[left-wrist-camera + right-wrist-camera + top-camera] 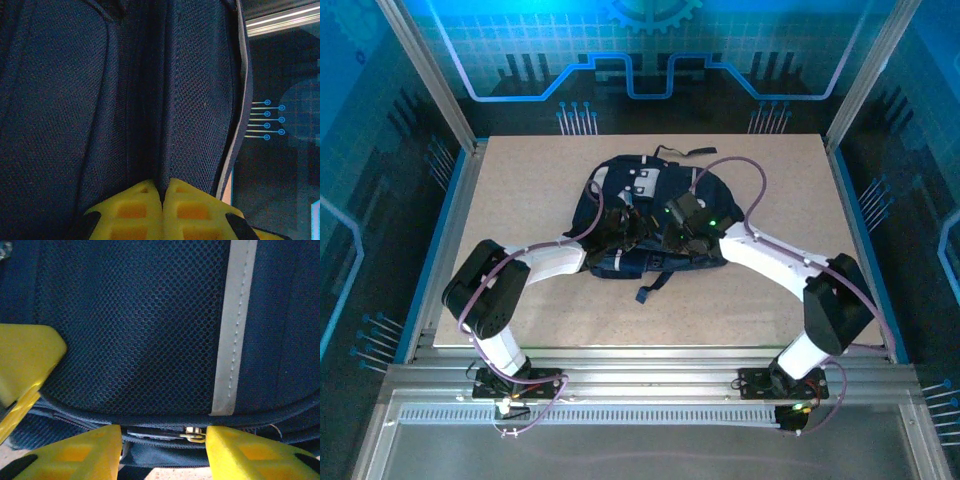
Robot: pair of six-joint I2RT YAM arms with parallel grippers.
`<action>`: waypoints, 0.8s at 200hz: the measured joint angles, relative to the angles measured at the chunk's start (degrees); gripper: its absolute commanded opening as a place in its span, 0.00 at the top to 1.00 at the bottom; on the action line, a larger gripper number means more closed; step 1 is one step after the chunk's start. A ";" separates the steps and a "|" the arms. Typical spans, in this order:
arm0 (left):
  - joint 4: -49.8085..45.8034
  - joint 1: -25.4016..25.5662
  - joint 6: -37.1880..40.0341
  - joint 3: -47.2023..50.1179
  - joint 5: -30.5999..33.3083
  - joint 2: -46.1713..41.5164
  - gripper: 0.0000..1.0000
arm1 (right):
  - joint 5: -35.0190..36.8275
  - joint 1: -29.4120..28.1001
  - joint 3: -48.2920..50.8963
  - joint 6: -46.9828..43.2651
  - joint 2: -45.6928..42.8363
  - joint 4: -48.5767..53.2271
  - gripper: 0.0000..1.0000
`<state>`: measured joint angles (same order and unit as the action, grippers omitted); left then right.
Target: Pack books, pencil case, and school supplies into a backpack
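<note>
The navy backpack (pixel 655 205) lies in the middle of the table, grey patches facing up. My left gripper (pixel 162 186) is shut, its yellow fingers (pixel 135 210) pinching a fold of the backpack's mesh fabric (pixel 195 100). My right gripper (pixel 163 435) stands open at the backpack's near edge. Its fingers (pixel 240 450) straddle a metal zipper pull (pixel 160 432), and the pull's brass ring (pixel 194 435) sits against the right finger. From above, both grippers (pixel 620 235) (pixel 685 232) sit on the bag's near half. The books, pencil case and school supplies are hidden.
The tan table (pixel 520 210) is bare around the bag, framed by aluminium rails (pixel 650 360). A navy strap (pixel 655 283) trails toward the near edge. A pale grey stripe (pixel 234 325) runs down the mesh, and another yellow part (pixel 25 360) pokes in at the left of the right wrist view.
</note>
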<state>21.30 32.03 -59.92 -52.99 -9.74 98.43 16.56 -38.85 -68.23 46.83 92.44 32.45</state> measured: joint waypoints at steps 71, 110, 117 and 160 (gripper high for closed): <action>0.04 0.39 -0.22 -0.11 1.29 0.15 1.00 | 12.76 -4.74 -8.98 3.13 9.75 10.21 0.42; 0.68 0.61 -0.20 -0.13 1.44 0.15 1.00 | 16.90 -5.51 -10.05 4.39 10.82 12.52 0.58; 0.81 0.61 -0.20 -0.15 1.42 0.15 1.00 | 17.31 -5.51 -9.64 4.39 10.54 12.31 0.59; 1.27 0.61 -0.20 -0.22 1.27 0.15 1.00 | 17.25 -3.96 -6.12 4.17 6.97 11.41 0.60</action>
<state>22.57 32.64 -60.12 -53.21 -8.47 98.59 33.80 -42.81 -74.35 51.00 99.42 43.86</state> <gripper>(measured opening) 0.053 0.397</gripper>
